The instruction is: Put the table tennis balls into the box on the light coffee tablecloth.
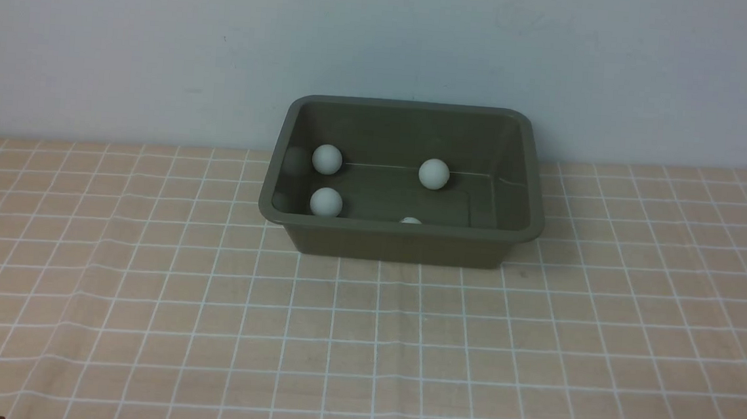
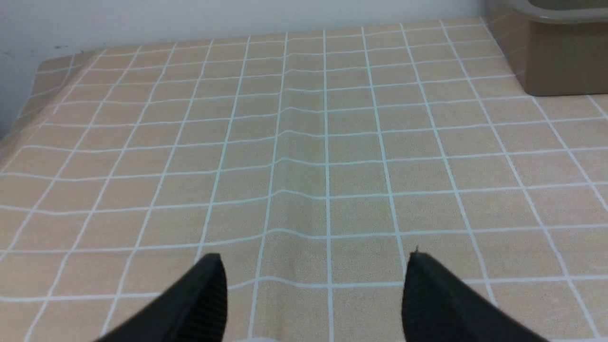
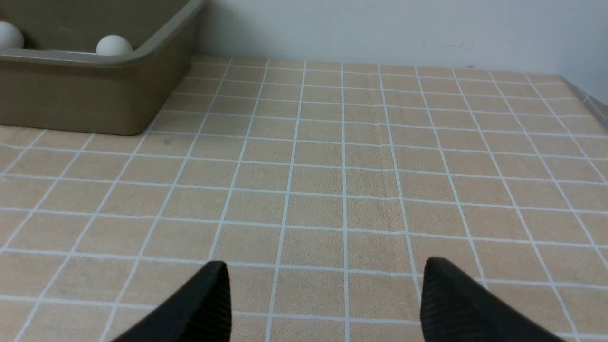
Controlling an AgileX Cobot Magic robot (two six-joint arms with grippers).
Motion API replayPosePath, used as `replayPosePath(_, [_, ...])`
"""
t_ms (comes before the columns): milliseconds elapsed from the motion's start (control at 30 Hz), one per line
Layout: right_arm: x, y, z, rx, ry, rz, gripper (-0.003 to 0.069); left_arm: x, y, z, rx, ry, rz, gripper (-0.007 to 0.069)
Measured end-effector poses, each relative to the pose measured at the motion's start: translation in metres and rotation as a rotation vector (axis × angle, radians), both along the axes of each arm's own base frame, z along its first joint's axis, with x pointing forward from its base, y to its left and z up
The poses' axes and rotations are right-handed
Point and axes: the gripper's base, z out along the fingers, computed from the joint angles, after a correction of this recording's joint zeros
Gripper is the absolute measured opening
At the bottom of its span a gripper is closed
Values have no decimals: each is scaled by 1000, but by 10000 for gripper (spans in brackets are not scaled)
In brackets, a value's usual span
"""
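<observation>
Four table tennis balls [image 1: 327, 159] lay inside the olive-green box [image 1: 397, 241] on the light coffee tablecloth [image 1: 364, 340]; none showed on the cloth. The left gripper [image 2: 313, 294] and right gripper [image 3: 325, 299] hung spread and empty. Loading looked finished; a fifth ball, if any, needed locating.

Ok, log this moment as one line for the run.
balls in box: four visible | tablecloth: no balls seen | left gripper: open, holding nothing | right gripper: open, holding nothing
</observation>
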Motion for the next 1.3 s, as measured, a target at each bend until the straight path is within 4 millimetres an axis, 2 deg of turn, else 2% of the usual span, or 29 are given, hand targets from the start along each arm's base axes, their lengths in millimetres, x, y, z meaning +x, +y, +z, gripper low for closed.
replayPosePath(1300, [1, 0, 1, -1, -30, -1, 489, 0, 0, 0, 0, 0, 0, 415])
